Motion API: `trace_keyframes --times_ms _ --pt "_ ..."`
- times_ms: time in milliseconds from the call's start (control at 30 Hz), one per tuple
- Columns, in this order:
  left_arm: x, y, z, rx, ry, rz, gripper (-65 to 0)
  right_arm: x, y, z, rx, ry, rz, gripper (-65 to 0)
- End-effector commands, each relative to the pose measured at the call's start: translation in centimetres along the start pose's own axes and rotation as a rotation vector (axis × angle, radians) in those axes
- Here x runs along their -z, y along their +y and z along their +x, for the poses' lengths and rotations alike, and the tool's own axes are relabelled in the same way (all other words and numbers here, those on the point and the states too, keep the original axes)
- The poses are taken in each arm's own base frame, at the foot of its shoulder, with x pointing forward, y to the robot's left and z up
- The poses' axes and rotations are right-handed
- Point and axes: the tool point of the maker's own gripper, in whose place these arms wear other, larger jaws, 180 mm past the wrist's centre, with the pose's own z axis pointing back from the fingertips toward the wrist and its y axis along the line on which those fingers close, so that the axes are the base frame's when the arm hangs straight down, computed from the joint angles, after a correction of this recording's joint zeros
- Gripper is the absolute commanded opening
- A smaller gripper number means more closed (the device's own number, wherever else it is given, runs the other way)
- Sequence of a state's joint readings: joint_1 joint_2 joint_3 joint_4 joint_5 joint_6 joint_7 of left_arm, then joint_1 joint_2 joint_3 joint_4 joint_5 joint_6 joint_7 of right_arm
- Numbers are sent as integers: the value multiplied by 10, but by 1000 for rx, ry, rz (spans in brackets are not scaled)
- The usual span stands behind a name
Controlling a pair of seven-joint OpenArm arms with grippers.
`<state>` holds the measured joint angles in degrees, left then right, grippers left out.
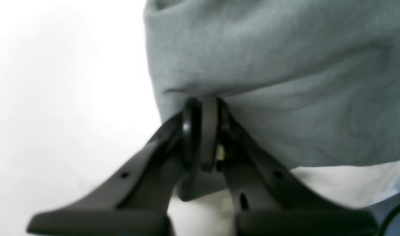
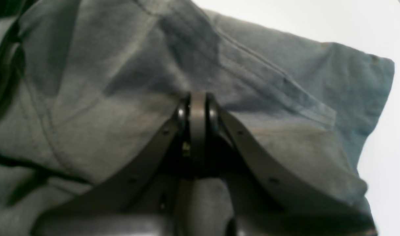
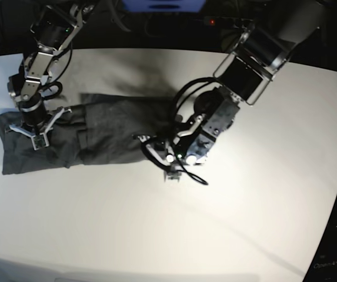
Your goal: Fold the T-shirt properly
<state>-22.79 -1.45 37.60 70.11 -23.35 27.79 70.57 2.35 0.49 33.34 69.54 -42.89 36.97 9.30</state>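
1. The shirt (image 3: 92, 138) lies as a long, partly folded band on the white table (image 3: 227, 223), toward the table's far left part in the base view.
2. The left gripper (image 1: 200, 105) is clamped on the shirt's edge at the end of the band nearer the table's middle. Its jaws are pressed together with a thin layer of cloth between them; the cloth drapes away from the tips. A pinch at this edge gives control of that whole end of the band.
3. The right gripper (image 2: 197, 98) is closed on a fold of the shirt at the band's opposite end, nearest the table's left edge. A seam runs close to the grip.
4. Judgement: gripping both ends keeps the band taut and aligned, so that one end can be carried over the other without bunching.
5. Risk: the cloth is thin and soft; a shallow pinch may slip under tension.
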Motion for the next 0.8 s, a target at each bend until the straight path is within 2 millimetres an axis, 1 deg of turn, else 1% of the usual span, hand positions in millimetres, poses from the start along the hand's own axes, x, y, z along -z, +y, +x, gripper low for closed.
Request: trace_keyframes --times_ms 0,67,167,267,367,467,533,600,667,700,767 --pt "1 4 8 13 -38 24 -616 -2 15 -23 -29 110 67 -643" --pt "5 7 8 17 -45 39 -616 -2 13 -19 -33 105 61 -643" --pt "11 13 5 10 -32 55 -616 -7 -1 -9 -59 84 24 -643" --pt "12 14 5 11 -32 59 -616 -13 -16 7 -91 53 -22 -643" --pt "11 26 4 6 -33 74 -616 -18 -27 16 -153 57 -59 -641" --pt "12 27 2 5 -29 75 -616 -23 -29 26 -190 51 -84 -644" --pt "12 35 2 2 -29 88 -616 -27 -33 36 -211 39 -107 -646" --pt "13 39 1 0 -26 94 -616 -31 -38 47 -231 19 -131 -647" --pt "16 42 -6 -3 -13 99 -616 -36 -43 67 -268 -15 -158 -647" --pt "16 44 -7 -4 -10 102 -616 -41 -50 76 -283 -30 -185 -647" --pt "17 57 -9 -9 -7 126 -616 -53 -65 93 -304 -57 -243 -644"
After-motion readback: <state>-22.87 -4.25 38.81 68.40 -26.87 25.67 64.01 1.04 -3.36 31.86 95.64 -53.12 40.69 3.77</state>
